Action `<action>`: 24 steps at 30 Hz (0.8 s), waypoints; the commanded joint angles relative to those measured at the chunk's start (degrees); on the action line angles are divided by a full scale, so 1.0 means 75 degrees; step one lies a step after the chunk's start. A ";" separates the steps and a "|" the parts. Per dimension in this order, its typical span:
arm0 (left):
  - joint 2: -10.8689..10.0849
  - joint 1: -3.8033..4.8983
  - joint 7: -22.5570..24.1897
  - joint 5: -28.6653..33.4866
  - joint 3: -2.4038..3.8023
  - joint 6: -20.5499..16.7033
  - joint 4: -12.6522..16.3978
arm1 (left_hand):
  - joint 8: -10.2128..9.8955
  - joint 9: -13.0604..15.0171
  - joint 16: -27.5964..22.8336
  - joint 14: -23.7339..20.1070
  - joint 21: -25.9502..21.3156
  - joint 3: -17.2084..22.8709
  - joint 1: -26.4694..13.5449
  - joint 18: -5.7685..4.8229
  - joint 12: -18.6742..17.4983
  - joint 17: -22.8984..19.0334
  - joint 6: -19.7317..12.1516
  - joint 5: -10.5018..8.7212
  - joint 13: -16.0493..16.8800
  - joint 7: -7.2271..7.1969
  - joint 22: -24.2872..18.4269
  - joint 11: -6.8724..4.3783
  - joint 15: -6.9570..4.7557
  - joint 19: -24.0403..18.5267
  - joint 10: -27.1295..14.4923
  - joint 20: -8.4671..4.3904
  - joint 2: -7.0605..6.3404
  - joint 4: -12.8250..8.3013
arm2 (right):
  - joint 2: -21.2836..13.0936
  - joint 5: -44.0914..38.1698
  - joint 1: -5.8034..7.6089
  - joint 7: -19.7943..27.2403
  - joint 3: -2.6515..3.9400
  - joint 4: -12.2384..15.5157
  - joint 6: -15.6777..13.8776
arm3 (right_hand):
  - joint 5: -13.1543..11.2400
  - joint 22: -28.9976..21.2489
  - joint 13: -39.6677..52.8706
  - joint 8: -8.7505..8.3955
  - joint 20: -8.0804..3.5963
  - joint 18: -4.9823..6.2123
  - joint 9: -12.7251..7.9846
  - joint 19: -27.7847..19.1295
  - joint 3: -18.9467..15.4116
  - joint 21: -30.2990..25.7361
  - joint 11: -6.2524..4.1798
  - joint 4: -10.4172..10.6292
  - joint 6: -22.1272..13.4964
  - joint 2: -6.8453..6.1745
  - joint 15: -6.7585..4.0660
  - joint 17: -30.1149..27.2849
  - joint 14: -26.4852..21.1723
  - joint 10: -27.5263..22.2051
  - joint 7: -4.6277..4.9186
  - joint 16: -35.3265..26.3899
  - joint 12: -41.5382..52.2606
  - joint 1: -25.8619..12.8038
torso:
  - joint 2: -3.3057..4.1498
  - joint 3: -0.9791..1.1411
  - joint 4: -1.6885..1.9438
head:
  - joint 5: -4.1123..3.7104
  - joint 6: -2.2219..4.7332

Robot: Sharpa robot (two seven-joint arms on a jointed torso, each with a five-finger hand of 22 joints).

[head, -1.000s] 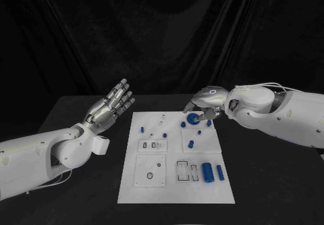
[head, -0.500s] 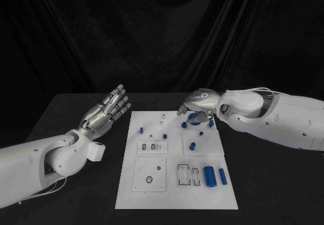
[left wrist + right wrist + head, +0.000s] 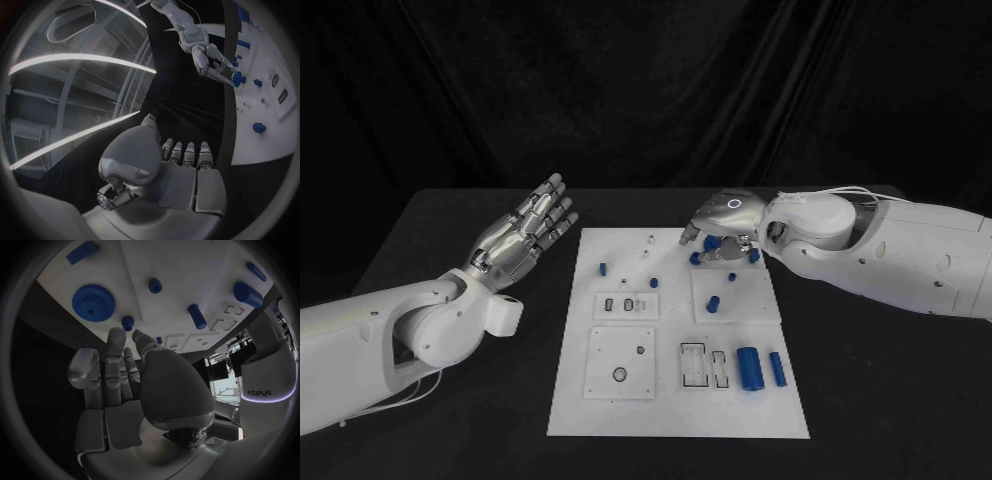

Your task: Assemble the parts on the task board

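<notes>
The white task board (image 3: pixel 675 400) lies in the middle of the black table. A blue gear (image 3: pixel 715 251) lies flat on its far right part; it is also the blue gear (image 3: pixel 94 300) in the right wrist view, just beyond the fingertips (image 3: pixel 116 337). My right hand (image 3: pixel 727 222) hovers over that gear with its fingers partly curled and nothing in them. The left wrist view shows the right hand (image 3: pixel 211 62) with the gear (image 3: pixel 237 78) at its fingertips. My left hand (image 3: pixel 525 228) is raised left of the board, fingers spread, holding nothing.
Blue pegs (image 3: pixel 604 268) (image 3: pixel 653 284) (image 3: pixel 714 303) stand on the board's far half. Two blue cylinders (image 3: pixel 749 368) (image 3: pixel 776 369) lie near its front right, beside slotted recesses (image 3: pixel 691 365). A white plate with a ring (image 3: pixel 620 364) sits at the front left.
The whole view has shifted a little. My right hand has slid slightly left and lower over the gear. The left hand has kept its raised, spread pose.
</notes>
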 commanded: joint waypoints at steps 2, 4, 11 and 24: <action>-0.0004 0.0025 0.0521 -0.0035 0.0008 0.0131 0.0006 | 0.0046 0.0006 -0.0028 0.0011 -0.0045 0.0065 0.0109 0.0053 -0.0050 -0.0010 -0.0005 0.0102 -0.0010 0.0075 -0.0013 -0.0055 -0.0014 0.0005 0.0001 0.0084 0.0023 -0.0010 | 0.0037 -0.0085 -0.0069 -0.0189 0.0007 -0.0090 0.0138 | 0.0312 0.0048 -0.0011 0.0149 0.0032 -0.0085 0.0052 -0.0075 0.0117 0.0020 0.0003 -0.0054 0.0367 -0.0045 0.0056 -0.0004 -0.0043 -0.0084 0.0092 0.0031 -0.0058 0.0027 | -0.0032 -0.0016 -0.0002 | 0.0024 -0.0104; 0.0008 0.0025 0.0510 -0.0035 0.0008 0.0145 -0.0009 | 0.0044 0.0005 -0.0028 0.0011 -0.0045 0.0117 0.0229 0.0059 -0.0050 -0.0010 0.0001 0.0290 -0.0010 0.0100 -0.0013 -0.0060 -0.0009 0.0005 0.0001 0.0103 0.0025 -0.0024 | 0.0065 -0.0085 -0.0099 -0.0174 0.0007 -0.0143 0.0116 | 0.0438 0.0058 -0.0005 0.0172 0.0043 -0.0085 0.0078 -0.0095 0.0156 0.0019 0.0025 -0.0079 0.0468 -0.0060 0.0067 -0.0010 -0.0055 -0.0057 0.0138 0.0039 -0.0051 0.0037 | -0.0034 -0.0020 0.0010 | 0.0023 -0.0136; 0.0035 0.0026 0.0477 -0.0035 0.0008 0.0198 -0.0046 | 0.0046 0.0007 -0.0028 0.0011 -0.0045 0.0175 0.0355 0.0062 -0.0050 -0.0010 0.0017 0.0453 -0.0010 0.0144 -0.0013 -0.0065 0.0000 0.0005 0.0001 0.0115 0.0035 -0.0036 | 0.0135 -0.0085 -0.0166 -0.0164 0.0007 -0.0267 0.0088 | 0.0463 0.0098 0.0016 0.0144 0.0053 -0.0085 0.0089 -0.0105 0.0192 0.0038 0.0021 -0.0075 0.0489 -0.0072 0.0075 0.0012 -0.0058 0.0039 0.0151 0.0074 -0.0022 -0.0003 | -0.0058 -0.0027 0.0021 | 0.0025 -0.0195; 0.0110 0.0026 0.0435 -0.0035 0.0008 0.0284 -0.0149 | 0.0075 0.0029 -0.0028 0.0011 -0.0045 0.0221 0.0465 0.0066 -0.0050 -0.0010 0.0149 0.0544 -0.0010 0.0342 -0.0013 -0.0128 -0.0014 0.0005 0.0001 0.0126 0.0037 -0.0022 | 0.0299 -0.0085 -0.0308 -0.0027 0.0007 -0.0554 0.0033 | 0.0395 0.0341 0.0065 0.0167 0.0039 -0.0118 0.0168 -0.0050 0.0331 0.0194 -0.0032 -0.0077 0.0712 -0.0069 0.0050 0.0351 0.0017 0.0293 0.0199 0.0391 0.0044 -0.0059 | -0.0112 -0.0049 -0.0009 | 0.0063 -0.0296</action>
